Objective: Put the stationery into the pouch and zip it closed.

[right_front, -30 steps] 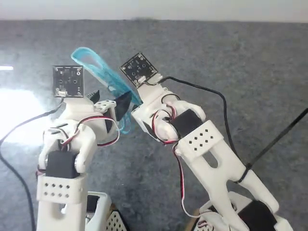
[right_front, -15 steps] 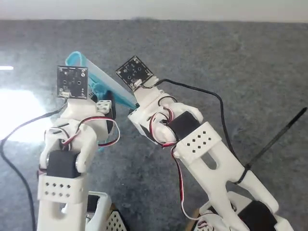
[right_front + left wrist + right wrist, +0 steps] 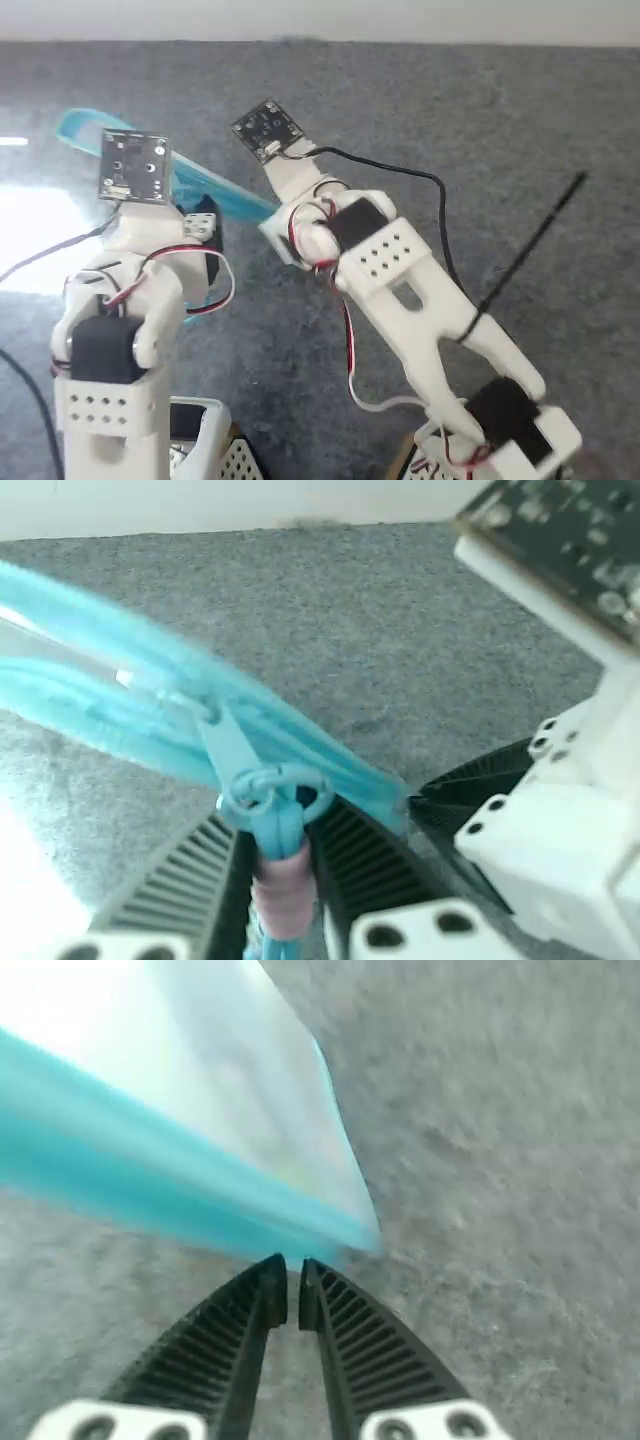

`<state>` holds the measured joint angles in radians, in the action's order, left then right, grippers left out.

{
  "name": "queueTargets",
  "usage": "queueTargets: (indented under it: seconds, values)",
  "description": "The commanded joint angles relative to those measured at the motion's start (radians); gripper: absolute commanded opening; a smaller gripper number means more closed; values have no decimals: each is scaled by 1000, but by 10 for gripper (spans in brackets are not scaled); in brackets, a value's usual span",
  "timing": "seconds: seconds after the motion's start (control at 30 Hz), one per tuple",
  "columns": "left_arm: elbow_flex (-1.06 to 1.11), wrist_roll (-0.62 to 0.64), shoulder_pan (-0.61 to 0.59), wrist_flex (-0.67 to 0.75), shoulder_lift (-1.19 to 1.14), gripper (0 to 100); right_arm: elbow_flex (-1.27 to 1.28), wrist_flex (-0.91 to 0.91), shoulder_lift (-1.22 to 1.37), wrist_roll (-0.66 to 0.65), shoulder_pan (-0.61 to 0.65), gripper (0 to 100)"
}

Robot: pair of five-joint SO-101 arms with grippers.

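A clear pouch with light blue edges (image 3: 215, 185) hangs above the grey table between my two arms, stretched out toward the left. In the left wrist view my left gripper (image 3: 275, 830) is shut on the blue zipper pull (image 3: 268, 795) and its pink tab (image 3: 282, 890), at the pouch's (image 3: 110, 710) zip line. My right gripper (image 3: 292, 1270) is shut at the corner edge of the pouch (image 3: 200, 1110), its tips touching the blue seam. I cannot make out any stationery through the pouch.
The grey table (image 3: 480, 120) spreads far and right of the arms. A black cable (image 3: 530, 245) crosses the air at the right. Glare lies on the table at the left (image 3: 30, 230). The right arm's white body (image 3: 560, 810) is close beside my left gripper.
The left arm has moved left with the zipper pull, and the pouch has swung from tilted up to stretched leftward. The right arm has leaned left as well.
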<state>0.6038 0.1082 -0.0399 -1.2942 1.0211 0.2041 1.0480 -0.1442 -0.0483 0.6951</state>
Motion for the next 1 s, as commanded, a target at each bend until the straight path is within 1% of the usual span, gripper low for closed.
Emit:
queueTargets:
  seconds: [0.0,0.1,0.2,0.27,0.37,0.43,0.53,0.63,0.67,0.73,0.83,0.87,0.97]
  values:
    - [-90,-37,-8,-3,-12,12,-20,-25,-8,6,-36,8]
    - [-101,-44,-3,-5,-31,12,26,-62,-22,5,-36,8]
    - [-99,-44,-5,-8,-61,12,28,-47,-77,11,-28,13]
    - [-105,-44,-8,-3,-81,12,49,-13,-142,14,-22,42]
    - [-153,-34,-8,21,-106,12,126,-4,-285,14,24,121]
    - [-214,25,-9,37,-140,12,181,-5,-386,28,44,139]
    - [-341,127,-34,52,-244,12,275,-79,-513,87,22,80]
    - [-513,327,-58,61,-417,13,420,-217,-633,98,12,13]
    - [-584,379,-58,58,-482,13,463,-252,-665,98,24,11]
    - [-722,445,-58,15,-605,13,520,-291,-711,97,44,53]
    - [-938,523,-57,-84,-750,13,532,-308,-730,69,38,162]
    - [-1009,534,-55,-123,-786,13,528,-315,-727,60,36,180]
    - [-1201,534,-52,-219,-856,13,493,-326,-682,54,41,183]
